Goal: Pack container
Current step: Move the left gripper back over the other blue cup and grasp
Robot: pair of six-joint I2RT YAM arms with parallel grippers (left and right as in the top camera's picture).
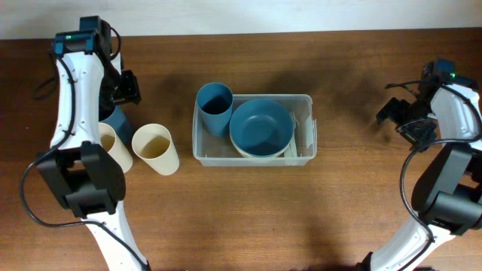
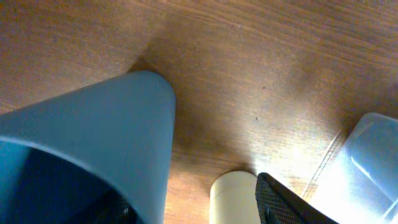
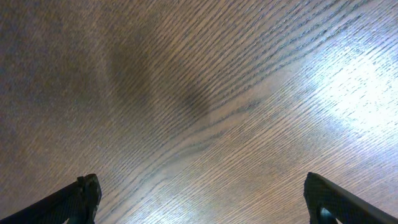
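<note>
Container (image 1: pixel 254 154): clear bin in the middle of the worktop (image 1: pixel 248 218).
Inside it: a packed blue cup (image 1: pixel 215 108) at the left end, and a blue bowl (image 1: pixel 261 126) on something cream. The pale bits at the right end are too small to make out.
Left end effector (image 1: pixel 122 94): at a loose blue cup (image 2: pixel 93 143). Both fingers show, one on each side of the cup's wall. It is not pinching.
Right end effector (image 3: pixel 199 205): fingers spread wide, nothing between them, above bare wood well right of the container.
Cream cups: one in plain sight (image 1: pixel 156 149). The other (image 1: pixel 109 143) is half hidden under the left arm.
</note>
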